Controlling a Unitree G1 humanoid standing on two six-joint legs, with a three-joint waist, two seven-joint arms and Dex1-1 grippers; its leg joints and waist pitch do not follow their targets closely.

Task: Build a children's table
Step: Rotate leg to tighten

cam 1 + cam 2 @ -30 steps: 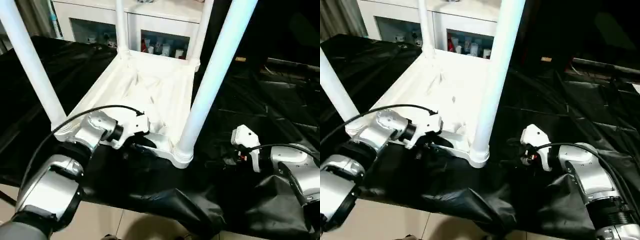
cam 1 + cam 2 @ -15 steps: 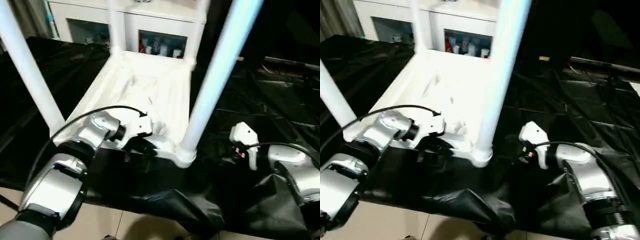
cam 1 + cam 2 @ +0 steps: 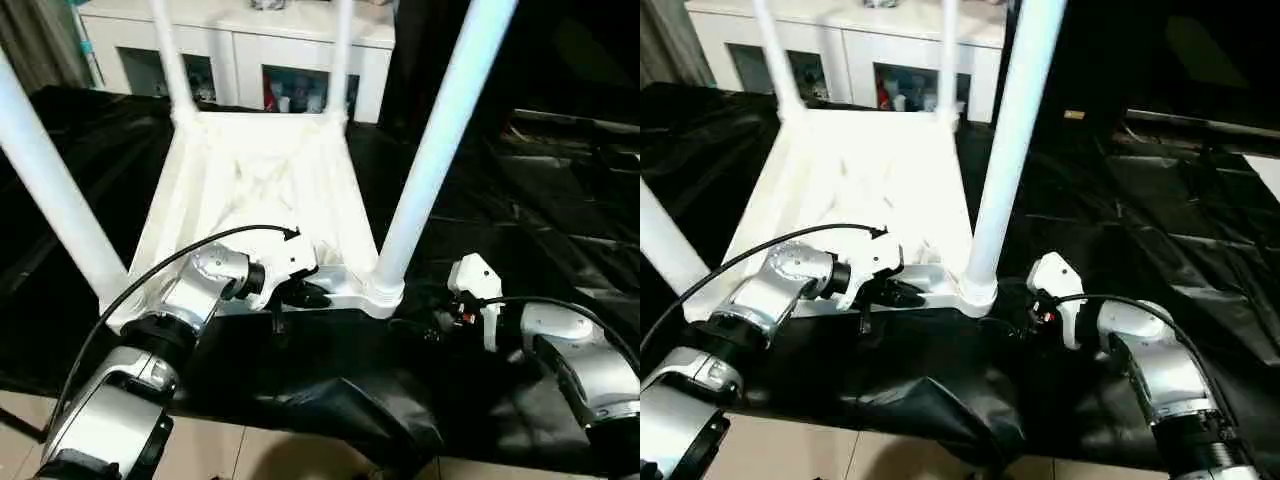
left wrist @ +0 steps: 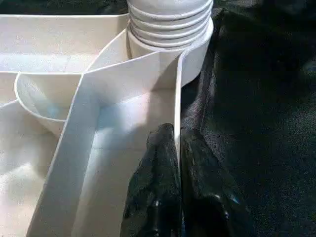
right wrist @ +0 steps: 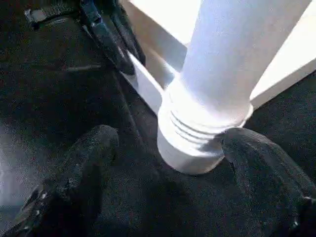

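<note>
The white children's table (image 3: pixel 262 185) lies upside down on the black-draped work table, its four legs pointing up. My left gripper (image 3: pixel 303 293) is shut on the thin near rim (image 4: pixel 177 94) of the top, one black finger (image 4: pixel 157 173) on each side of the wall, close to the near right corner socket (image 4: pixel 170 29). The near right leg (image 3: pixel 432 150) rises from that socket. My right gripper (image 5: pixel 173 148) is open, with a finger (image 5: pixel 91 153) on either side of the leg's ribbed base (image 5: pixel 202 133), apart from it.
A white cabinet (image 3: pixel 250 45) with glass fronts stands behind the work table. Crumpled black cloth (image 3: pixel 530 200) covers the table to the right. The work table's front edge and pale floor (image 3: pixel 240 455) lie just below my forearms. A black cable (image 3: pixel 170 265) loops over my left wrist.
My left gripper's fingers have closed onto the table's near rim. The whole picture has shifted, so the camera has moved. My right gripper stays open at the leg's base.
</note>
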